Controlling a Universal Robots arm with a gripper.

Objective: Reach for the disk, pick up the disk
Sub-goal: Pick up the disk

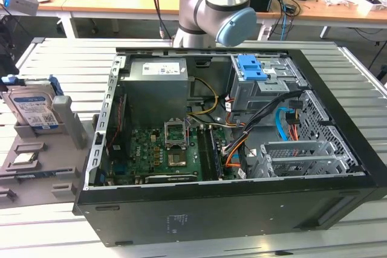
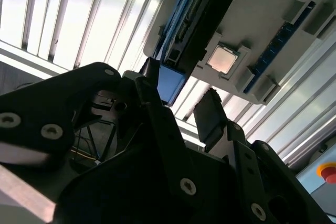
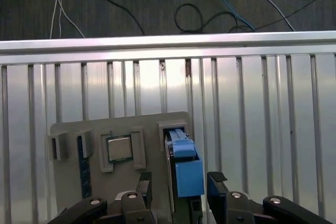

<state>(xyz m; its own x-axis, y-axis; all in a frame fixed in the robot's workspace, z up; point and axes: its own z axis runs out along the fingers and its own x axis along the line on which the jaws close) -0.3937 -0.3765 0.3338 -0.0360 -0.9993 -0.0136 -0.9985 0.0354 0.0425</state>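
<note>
Silver-grey metal disk (image 1: 25, 96) with glossy paper label (image 1: 37, 116) and smooth blue plastic rails (image 3: 188, 174), in a matt grey plastic holder (image 1: 69, 126) at the exterior view's left. Ribbed metal worktop (image 1: 60, 58) gleams. Matt black end effector (image 3: 179, 182).

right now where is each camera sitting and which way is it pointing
Exterior view: off the arm, looks down into the open computer case; arm shows beyond.
First wrist view: at the wrist, looks down on the disk; open gripper shows.
Second wrist view: at the wrist, slanting past the gripper.
Both wrist views share disk and chip.
</note>
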